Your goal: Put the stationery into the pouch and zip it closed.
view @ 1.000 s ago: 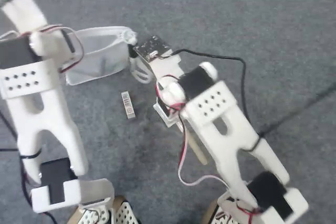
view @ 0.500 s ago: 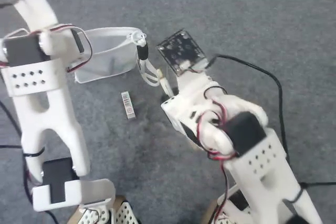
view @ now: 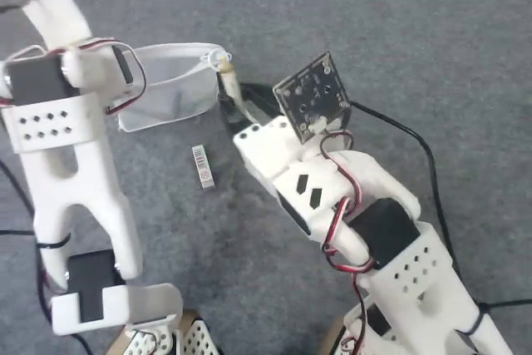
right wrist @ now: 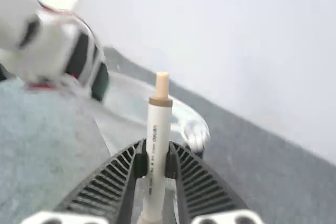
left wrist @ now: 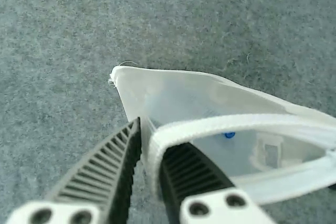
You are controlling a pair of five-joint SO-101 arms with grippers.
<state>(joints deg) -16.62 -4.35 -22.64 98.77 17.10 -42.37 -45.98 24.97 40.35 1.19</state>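
Grey carpet-like mat carries everything. The left gripper has its ribbed jaws pinched together on the rim of the translucent white fabric pouch, right by the white zip band. That reads as a hold meant to keep the mouth lifted and gaping toward the other arm, so you have a target to feed. The pouch sits at the far left of the mat, mouth open, zip undone. The right gripper is clamped on the white pencil with a tan eraser tip, gripped low on the shaft so the tip sticks well out ahead of the jaws. In the high view that tip is just beside the pouch's near corner and aimed at the opening; this looks like your line-up for insertion, with the pencil not yet inside. The small white block with a printed label lies alone on the mat, near the pouch and between the two arms, and is likely your next pick. Hard to make out:
- The right wrist covers the pencil's rear end.
- In the high view the left arm overlaps part of the pouch.
- A blue dot and a pale squarish piece show through the pouch wall; you can't tell what they are.
- The pale lump at the pouch corner may be the zip pull, unsure.
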